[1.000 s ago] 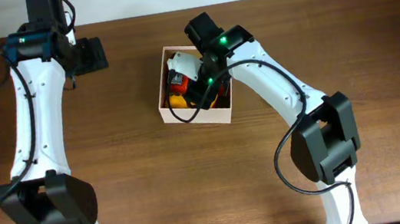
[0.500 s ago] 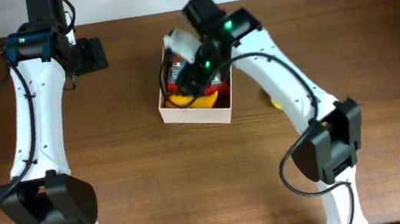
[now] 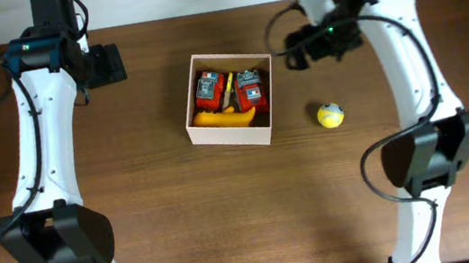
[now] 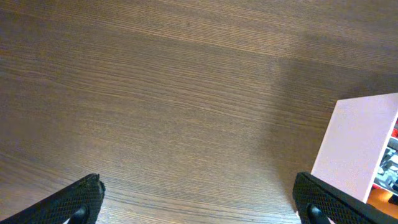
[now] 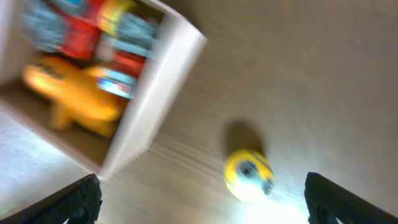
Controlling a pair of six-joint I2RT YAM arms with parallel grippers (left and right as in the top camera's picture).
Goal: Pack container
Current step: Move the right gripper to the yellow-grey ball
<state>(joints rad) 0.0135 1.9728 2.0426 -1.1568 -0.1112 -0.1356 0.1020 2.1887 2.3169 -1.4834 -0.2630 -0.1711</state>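
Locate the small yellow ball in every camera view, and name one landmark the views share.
Overhead: the yellow ball lies right of the container, apart from it.
Left wrist: not in view.
Right wrist: lower centre, blurred, below and right of the container.
Shared landmark: the container's white wall, which also shows at the right edge of the left wrist view.

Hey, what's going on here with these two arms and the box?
The container holds two red toys and a yellow one. A yellow ball lies on the table to its right, not yet packed. The right gripper hangs open and empty near that ball; the left gripper is open too, off to the container's left.
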